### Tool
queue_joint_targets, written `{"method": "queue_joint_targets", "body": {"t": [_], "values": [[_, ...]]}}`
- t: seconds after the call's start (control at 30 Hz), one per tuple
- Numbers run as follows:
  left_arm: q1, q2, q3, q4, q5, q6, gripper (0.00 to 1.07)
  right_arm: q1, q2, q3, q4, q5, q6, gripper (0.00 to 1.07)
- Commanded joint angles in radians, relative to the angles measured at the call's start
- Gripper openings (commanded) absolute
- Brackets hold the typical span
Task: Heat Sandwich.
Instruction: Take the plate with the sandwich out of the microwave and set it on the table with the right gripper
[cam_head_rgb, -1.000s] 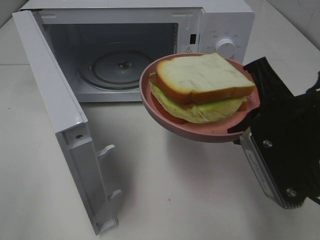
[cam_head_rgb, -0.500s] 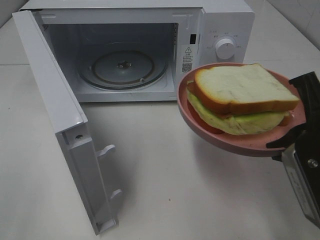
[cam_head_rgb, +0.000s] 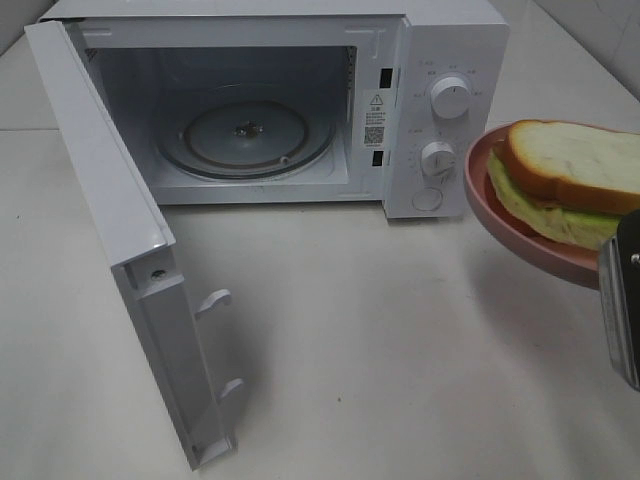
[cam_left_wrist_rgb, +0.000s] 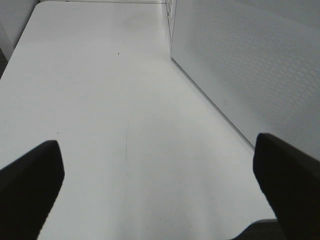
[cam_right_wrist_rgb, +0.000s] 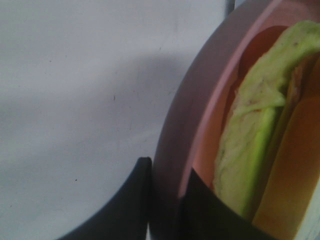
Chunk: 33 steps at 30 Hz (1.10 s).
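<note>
Right pincer (cam_right_wrist_rgb: 165, 200) pinched on plate (cam_head_rgb: 510, 225) rim, sandwich (cam_head_rgb: 570, 180) on top. Carrying step. Next: carry plate right, away from open microwave (cam_head_rgb: 250, 130), and set it down.

One white boxy microwave (cam_head_rgb: 300, 100) with its hinged door (cam_head_rgb: 110, 230) swung wide — a single round glass turntable (cam_head_rgb: 248, 138) inside. Two round white dials (cam_head_rgb: 450, 98) on the control panel, one above the other. One round pink plate (cam_head_rgb: 520, 225) — and on it one thick white-bread sandwich (cam_head_rgb: 565, 180) with green leafy filling.
</note>
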<state>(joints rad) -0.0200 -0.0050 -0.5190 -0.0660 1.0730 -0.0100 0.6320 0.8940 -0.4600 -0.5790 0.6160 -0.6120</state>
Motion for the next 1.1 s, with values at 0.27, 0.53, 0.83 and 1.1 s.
{"method": "queue_joint_targets", "body": {"t": [0.27,0.53,0.83,1.1], "values": [[-0.005,-0.015,0.002,-0.002,-0.002,0.0,0.98,-0.001,-0.01,-0.001,-0.146,0.127,0.308,0.0],[-0.005,-0.015,0.002,-0.002,-0.002,0.0,0.98,-0.001,-0.01,-0.001,-0.189,0.239,0.48,0.0],[-0.005,-0.015,0.002,-0.002,-0.002,0.0,0.98,-0.001,-0.007,-0.001,-0.255,0.357,0.709,0.0],[-0.005,-0.015,0.002,-0.002,-0.002,0.0,0.98,-0.004,0.064,-0.001,-0.289,0.408,0.899,0.0]]}}
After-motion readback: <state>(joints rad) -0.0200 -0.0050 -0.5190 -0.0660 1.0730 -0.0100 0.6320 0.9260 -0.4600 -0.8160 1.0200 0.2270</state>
